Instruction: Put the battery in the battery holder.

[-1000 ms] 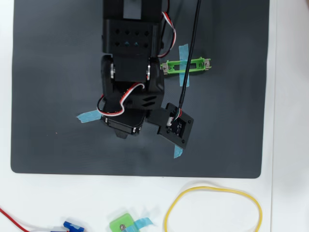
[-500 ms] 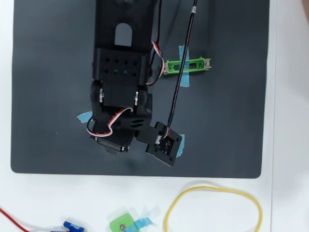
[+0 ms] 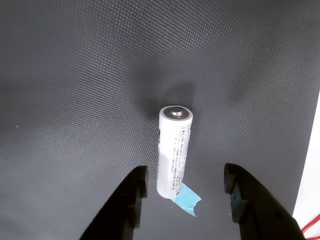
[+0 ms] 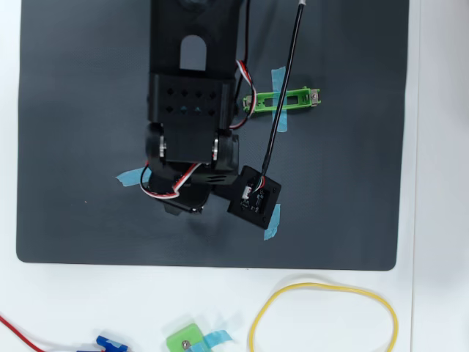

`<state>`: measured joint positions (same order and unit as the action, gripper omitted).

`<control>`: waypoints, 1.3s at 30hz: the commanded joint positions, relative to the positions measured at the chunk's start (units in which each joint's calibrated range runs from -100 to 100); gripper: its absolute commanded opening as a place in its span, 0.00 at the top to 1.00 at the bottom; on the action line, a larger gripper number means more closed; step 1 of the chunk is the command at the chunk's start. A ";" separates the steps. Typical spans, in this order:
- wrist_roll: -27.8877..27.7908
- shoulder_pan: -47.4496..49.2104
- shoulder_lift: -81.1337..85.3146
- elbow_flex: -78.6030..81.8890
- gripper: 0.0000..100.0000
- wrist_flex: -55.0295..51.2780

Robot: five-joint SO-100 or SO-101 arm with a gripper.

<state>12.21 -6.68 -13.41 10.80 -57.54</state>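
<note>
While the dark mat point(image 4: 88, 147) fills most of the overhead view, the arm hides the battery there, and the battery holder point(image 4: 293, 97) lies well apart at two o'clock from the wrist. Seen from the wrist, the gripper point(image 3: 185, 190) stands apart and empty. Between its fingers the battery point(image 3: 173, 150) points its long axis toward twelve o'clock, its near end on blue tape point(image 3: 186, 199).

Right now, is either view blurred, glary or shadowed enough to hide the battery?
Wrist view: sharp, the battery clear, soft shadow on the mat behind it, gripper fingers slightly soft. Overhead view: evenly lit, no glare, but the arm hides the battery.
</note>
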 commanded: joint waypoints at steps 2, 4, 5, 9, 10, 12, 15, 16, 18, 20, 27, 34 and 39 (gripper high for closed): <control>-0.16 1.23 1.34 -2.69 0.85 -2.34; -0.10 1.44 0.92 -2.69 0.85 -2.34; -0.16 1.44 0.75 -2.69 0.85 -2.34; -0.16 1.54 0.58 -2.69 0.85 -2.34; -0.16 1.54 0.58 -2.69 0.85 -2.34; -0.21 1.65 0.49 -2.69 0.85 -2.34; -0.21 1.65 0.41 -2.69 0.85 -2.34; -0.21 1.65 0.41 -2.69 0.85 -2.34; -0.21 1.65 0.41 -2.69 0.85 -2.34; -0.21 1.65 0.32 -2.69 0.85 -2.34; -0.26 1.23 -3.60 -3.05 0.85 -1.55; -0.26 1.23 -4.63 -4.54 0.86 -1.55; -1.09 1.54 -4.71 -4.72 1.00 -1.99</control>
<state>12.00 -5.11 -18.59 8.89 -59.60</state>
